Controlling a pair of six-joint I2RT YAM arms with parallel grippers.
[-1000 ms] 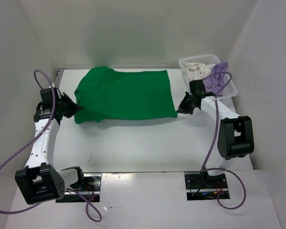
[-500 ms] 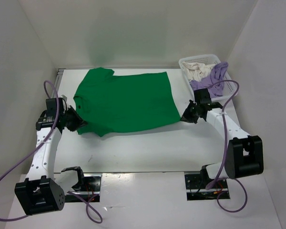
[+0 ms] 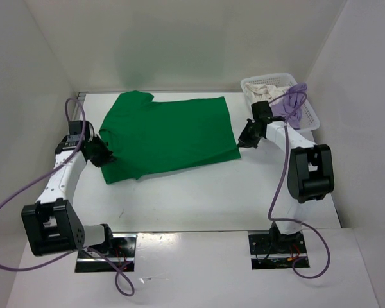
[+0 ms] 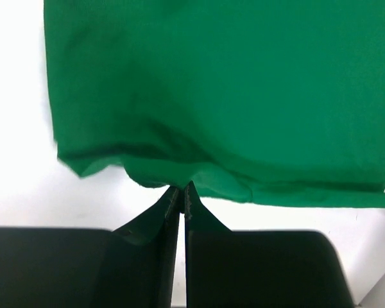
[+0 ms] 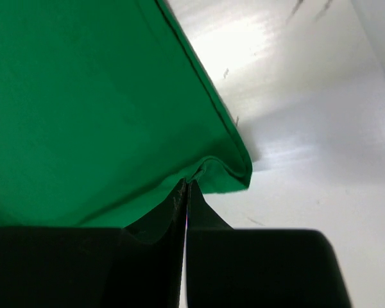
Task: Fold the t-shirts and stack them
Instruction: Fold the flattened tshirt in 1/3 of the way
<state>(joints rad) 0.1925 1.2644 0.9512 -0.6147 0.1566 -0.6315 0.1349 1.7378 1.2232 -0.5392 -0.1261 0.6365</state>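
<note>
1. Near edge: the counter (image 3: 199,199) in front of the arm bases shows no folded shirt and no stack.
2. Left hand (image 3: 101,154): the fingers are drawn almost together, pinching the near-left edge of the green t-shirt (image 3: 170,135) at the sleeve end. The wrist view shows the cloth edge meeting the fingertips.
3. Right hand (image 3: 244,140): clamped tight on the near-right hem corner of the same shirt, where the cloth puckers at the tips.
4. Green t-shirt: spread across the middle of the counter, its near side held up by the two hands, collar end to the left and hem to the right. The near edge runs slightly askew. No fold is visible in it.
5. Far right corner: the basket (image 3: 311,119) holds the cream t-shirt (image 3: 263,95) and the lavender t-shirt (image 3: 290,106), both bunched and unfolded. The lavender one spills over the rim.
6. Assessment: the task appears to be at an early stage. One shirt is laid out and gripped at two points, probably ready for its first fold. Folding all three shirts and stacking them remains.
</note>
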